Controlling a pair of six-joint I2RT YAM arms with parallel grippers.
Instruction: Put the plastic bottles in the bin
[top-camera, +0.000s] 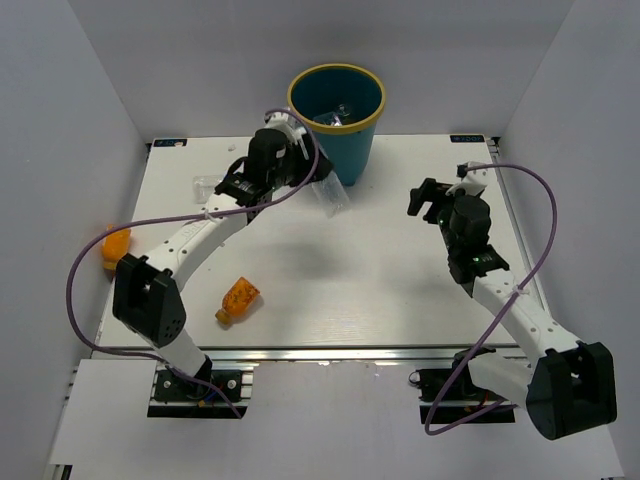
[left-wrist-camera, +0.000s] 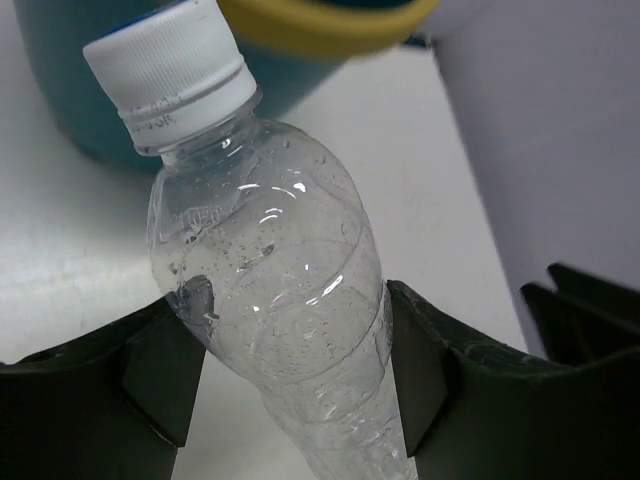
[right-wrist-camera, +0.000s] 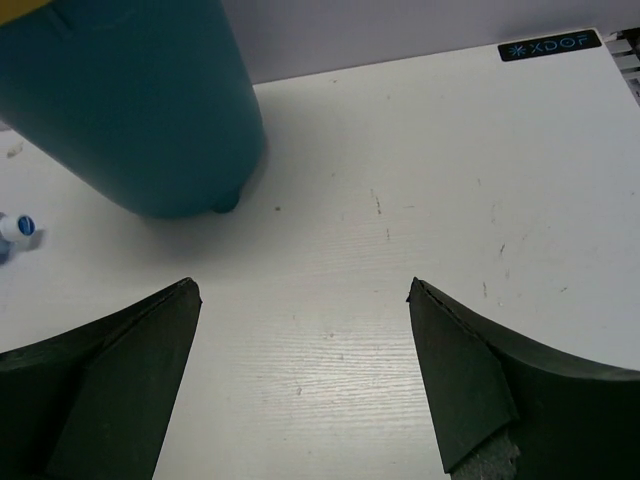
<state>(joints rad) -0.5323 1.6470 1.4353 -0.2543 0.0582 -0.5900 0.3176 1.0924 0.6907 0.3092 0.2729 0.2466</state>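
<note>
The bin (top-camera: 335, 105) is a teal bucket with a yellow rim at the table's far edge, with a clear bottle (top-camera: 338, 118) inside it. My left gripper (top-camera: 312, 178) is just left of the bin and shut on a clear bottle (top-camera: 331, 193). In the left wrist view this white-capped bottle (left-wrist-camera: 270, 270) sits between the fingers of the gripper (left-wrist-camera: 290, 340), cap toward the bin (left-wrist-camera: 60, 90). My right gripper (top-camera: 432, 197) is open and empty to the right of the bin; the right wrist view shows it (right-wrist-camera: 300, 300) over bare table. A stubby orange bottle (top-camera: 238, 300) lies near the front left.
Another clear bottle (top-camera: 205, 185) lies left of my left gripper; its blue cap (right-wrist-camera: 15, 228) shows at the edge of the right wrist view, beside the bin (right-wrist-camera: 130, 110). A second orange bottle (top-camera: 115, 245) lies at the table's left edge. White walls enclose the table.
</note>
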